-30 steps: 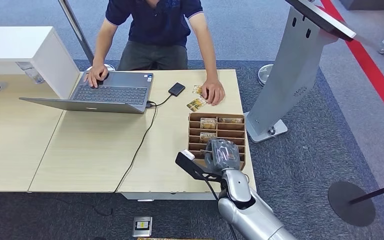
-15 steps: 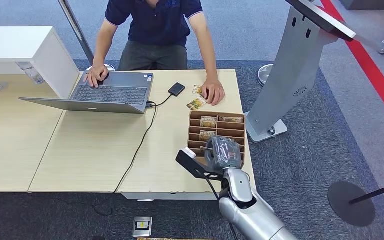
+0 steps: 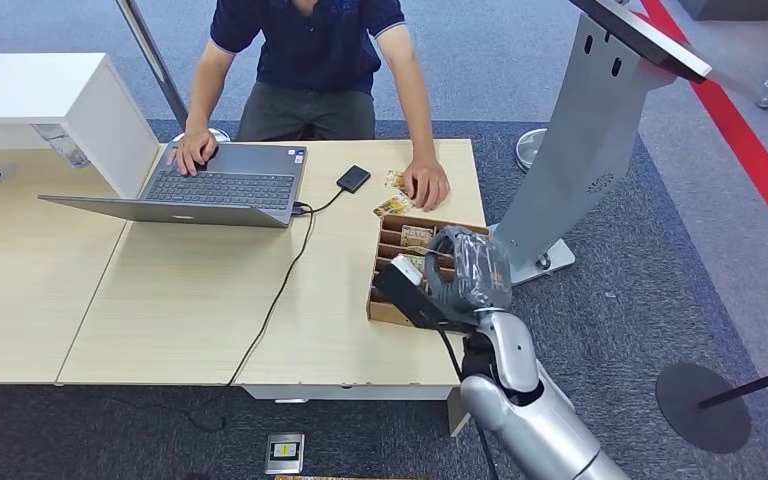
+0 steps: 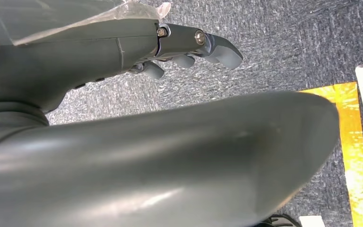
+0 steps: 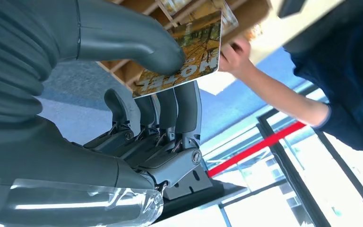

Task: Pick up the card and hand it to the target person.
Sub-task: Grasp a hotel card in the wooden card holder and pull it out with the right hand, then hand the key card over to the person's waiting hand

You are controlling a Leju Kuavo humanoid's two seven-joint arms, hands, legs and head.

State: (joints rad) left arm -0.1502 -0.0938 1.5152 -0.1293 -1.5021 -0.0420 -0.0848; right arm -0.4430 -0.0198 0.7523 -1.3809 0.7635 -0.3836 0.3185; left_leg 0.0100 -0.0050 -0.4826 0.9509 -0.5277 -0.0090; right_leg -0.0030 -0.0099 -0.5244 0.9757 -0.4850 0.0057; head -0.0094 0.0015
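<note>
Now the right hand [image 3: 467, 272] is up over the brown card box [image 3: 385, 310] on the table [image 3: 160, 300]. It pinches a card [image 5: 182, 52] between its thick thumb [image 5: 137, 42] and its dark fingers [image 5: 170, 106], so the card is off the box and held in the air. The card has a yellow, leafy picture and big white letters on it. More cards sit in the slots of the box [image 5: 137, 71] just behind it. A person [image 3: 310, 50] sits at the far side of the table. One of the person's hands [image 3: 426, 185] rests on the table near two loose cards [image 3: 392, 207], close to the far end of the box. The other hand [image 3: 192, 152] is on a laptop [image 3: 220, 185]. The left hand [image 4: 189, 47] hangs over the grey carpet [image 4: 274, 42] with its fingers a bit curled and apart, holding nothing.
</note>
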